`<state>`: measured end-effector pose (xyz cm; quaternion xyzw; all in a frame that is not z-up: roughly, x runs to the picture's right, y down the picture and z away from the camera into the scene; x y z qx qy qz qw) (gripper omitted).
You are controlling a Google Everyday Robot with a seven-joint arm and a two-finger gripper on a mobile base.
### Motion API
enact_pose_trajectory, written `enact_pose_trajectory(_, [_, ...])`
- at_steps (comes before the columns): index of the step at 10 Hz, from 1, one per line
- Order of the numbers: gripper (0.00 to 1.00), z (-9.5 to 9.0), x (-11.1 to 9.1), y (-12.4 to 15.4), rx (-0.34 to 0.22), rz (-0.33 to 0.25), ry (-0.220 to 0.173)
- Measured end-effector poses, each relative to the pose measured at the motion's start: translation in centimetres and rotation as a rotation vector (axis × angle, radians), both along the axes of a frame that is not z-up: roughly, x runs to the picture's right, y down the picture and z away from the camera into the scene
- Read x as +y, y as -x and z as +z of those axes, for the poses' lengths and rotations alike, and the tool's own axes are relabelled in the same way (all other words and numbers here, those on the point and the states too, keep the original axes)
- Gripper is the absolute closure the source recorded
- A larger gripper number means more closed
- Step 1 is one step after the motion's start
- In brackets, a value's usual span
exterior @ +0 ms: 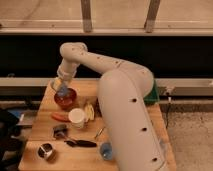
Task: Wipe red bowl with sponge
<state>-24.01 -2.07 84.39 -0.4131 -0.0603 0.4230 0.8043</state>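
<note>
The red bowl [65,100] sits at the back left of the wooden table [40,125]. My gripper [62,89] points down at the end of the white arm [85,57], right over the bowl's back rim. It is shut on a small bluish sponge [62,92], which hangs above the bowl. The gripper and sponge hide part of the bowl's inside.
In front of the bowl stand a white cup [76,118], an orange-red carrot-like item [59,117] and a banana [89,111]. Nearer are a metal cup [46,151], a dark utensil [80,143] and a blue bowl [105,150]. My white body [130,120] covers the table's right side.
</note>
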Motion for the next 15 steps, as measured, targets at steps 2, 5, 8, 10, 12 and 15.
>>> enact_pose_trajectory(2, [1.00,1.7,2.2,0.8,-0.010,-0.014,0.036])
enact_pose_trajectory(5, [1.00,3.5,4.6,1.6,-0.028,-0.017,0.082])
enact_pose_trajectory(8, [1.00,3.6,4.7,1.2,-0.005,-0.017,0.086])
enact_pose_trajectory(10, [1.00,3.9,4.4,0.2,0.032,-0.021,0.085])
enact_pose_trajectory(12, [1.00,4.3,3.7,-0.6,0.063,-0.024,0.076])
enact_pose_trajectory(15, [1.00,5.6,2.2,-1.9,0.104,-0.037,0.064])
